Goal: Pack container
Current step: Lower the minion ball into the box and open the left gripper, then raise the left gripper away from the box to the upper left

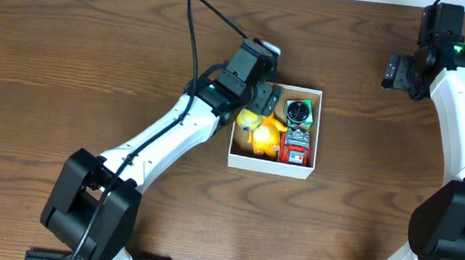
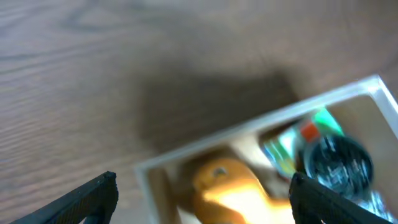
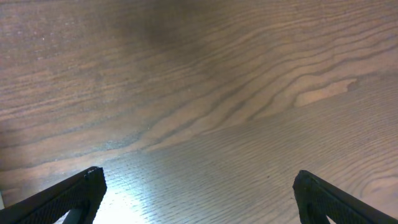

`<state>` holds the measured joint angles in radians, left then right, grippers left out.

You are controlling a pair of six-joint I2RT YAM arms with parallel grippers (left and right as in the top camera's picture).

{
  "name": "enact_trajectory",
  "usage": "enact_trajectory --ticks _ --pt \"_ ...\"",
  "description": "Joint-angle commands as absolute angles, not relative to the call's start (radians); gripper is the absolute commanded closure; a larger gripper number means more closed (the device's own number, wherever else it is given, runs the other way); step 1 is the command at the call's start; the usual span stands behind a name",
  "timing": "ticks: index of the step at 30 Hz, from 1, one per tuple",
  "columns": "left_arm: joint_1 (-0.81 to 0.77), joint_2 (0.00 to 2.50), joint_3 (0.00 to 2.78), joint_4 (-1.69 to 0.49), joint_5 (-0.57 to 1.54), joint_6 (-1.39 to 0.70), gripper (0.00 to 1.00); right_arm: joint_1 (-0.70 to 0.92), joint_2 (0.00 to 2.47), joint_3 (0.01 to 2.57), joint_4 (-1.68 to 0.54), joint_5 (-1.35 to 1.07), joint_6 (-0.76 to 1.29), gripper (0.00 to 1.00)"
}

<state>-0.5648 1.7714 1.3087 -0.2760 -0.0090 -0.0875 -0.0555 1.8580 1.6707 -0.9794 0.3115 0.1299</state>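
The container [image 1: 268,166], a shallow square box with thin white walls and a brown inside, sits on the surface [image 1: 85,54] holding a yellow toy [image 1: 262,133], a red toy [image 1: 297,147] and a dark round thing [image 1: 298,112], my left hand [image 1: 262,95] spread wide and empty over its far-left corner, my right hand [image 1: 397,73] wide open, empty, well apart.

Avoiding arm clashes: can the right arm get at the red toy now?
Probably yes: the red toy lies on the box's right side, clear of the left tool.

Overhead sharp, even light; left wrist blurred; right wrist glare on table [image 3: 124,193].
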Motion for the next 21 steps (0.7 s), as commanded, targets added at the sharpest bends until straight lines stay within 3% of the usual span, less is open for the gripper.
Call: enact_trajectory --ticks 1,6,20,21 --pt "-0.509 1.758 1.313 -0.251 -0.091 -0.256 0.12 -0.059 1.853 1.684 -0.98 0.326 0.141 0.01" --pt "-0.377 1.751 1.313 -0.297 -0.099 -0.434 0.12 -0.059 1.853 1.684 -0.98 0.325 0.141 0.01" --pt "-0.021 1.751 1.313 -0.389 -0.143 -0.435 0.12 -0.059 1.853 1.684 -0.98 0.326 0.141 0.01" --pt "-0.012 1.751 1.313 -0.388 -0.143 -0.435 0.05 -0.059 1.853 1.684 -0.98 0.326 0.141 0.01"
